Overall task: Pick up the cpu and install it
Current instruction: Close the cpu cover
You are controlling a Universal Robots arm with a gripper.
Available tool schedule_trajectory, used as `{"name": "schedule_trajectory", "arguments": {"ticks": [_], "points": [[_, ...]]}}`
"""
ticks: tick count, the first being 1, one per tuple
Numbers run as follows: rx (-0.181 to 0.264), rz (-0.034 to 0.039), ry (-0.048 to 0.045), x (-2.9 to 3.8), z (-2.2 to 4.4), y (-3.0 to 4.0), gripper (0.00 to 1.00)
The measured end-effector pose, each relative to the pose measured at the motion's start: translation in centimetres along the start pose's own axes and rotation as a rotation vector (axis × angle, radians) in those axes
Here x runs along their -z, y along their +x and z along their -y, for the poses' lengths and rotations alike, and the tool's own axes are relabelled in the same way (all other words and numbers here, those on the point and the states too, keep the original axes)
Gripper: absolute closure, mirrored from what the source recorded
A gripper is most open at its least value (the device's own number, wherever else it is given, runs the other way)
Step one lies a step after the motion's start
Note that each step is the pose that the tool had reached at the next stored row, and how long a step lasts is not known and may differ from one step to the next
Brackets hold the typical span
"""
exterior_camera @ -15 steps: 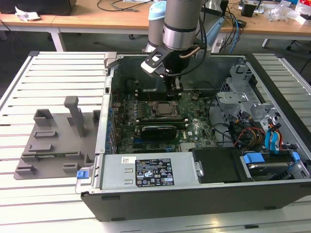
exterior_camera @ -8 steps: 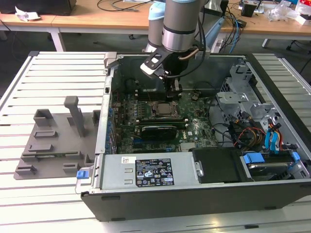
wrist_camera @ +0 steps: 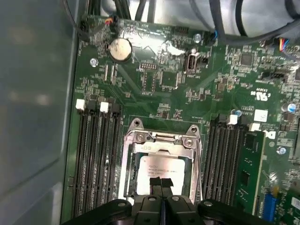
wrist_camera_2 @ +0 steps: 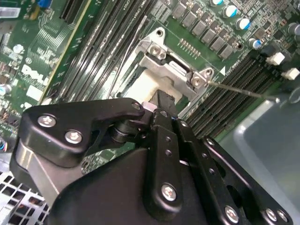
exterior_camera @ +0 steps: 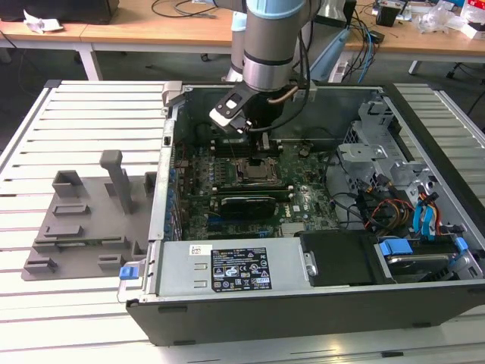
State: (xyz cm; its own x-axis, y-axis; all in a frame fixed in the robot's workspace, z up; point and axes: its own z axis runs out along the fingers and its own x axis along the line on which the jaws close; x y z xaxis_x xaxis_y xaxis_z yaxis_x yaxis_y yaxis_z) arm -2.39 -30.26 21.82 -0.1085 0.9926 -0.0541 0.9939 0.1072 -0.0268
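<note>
The cpu, a flat silver-grey square, lies in the socket on the green motherboard inside the open computer case. A metal socket frame borders it. My gripper is directly over the cpu with both black fingers pressed together, their tips at or on its top. In the second wrist view the cpu shows pale just beyond the fingertips, next to the socket frame and its thin lever. In the exterior view the gripper hangs over the socket.
Memory slots flank the socket on both sides. A grey plastic tray with upright posts sits at the exterior view's left on the slatted table. The power supply, drive cage and cables crowd the case.
</note>
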Motion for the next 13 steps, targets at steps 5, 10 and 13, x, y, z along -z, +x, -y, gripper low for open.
{"name": "schedule_trajectory", "arguments": {"ticks": [5, 10, 13], "points": [[0.000, 0.0001, 0.0001, -0.89, 0.81, 0.14, 0.89], [0.000, 0.0003, 0.0002, -1.28, 1.23, 0.20, 0.89], [0.000, 0.0004, 0.0002, -1.30, 1.19, 0.20, 0.89]]}}
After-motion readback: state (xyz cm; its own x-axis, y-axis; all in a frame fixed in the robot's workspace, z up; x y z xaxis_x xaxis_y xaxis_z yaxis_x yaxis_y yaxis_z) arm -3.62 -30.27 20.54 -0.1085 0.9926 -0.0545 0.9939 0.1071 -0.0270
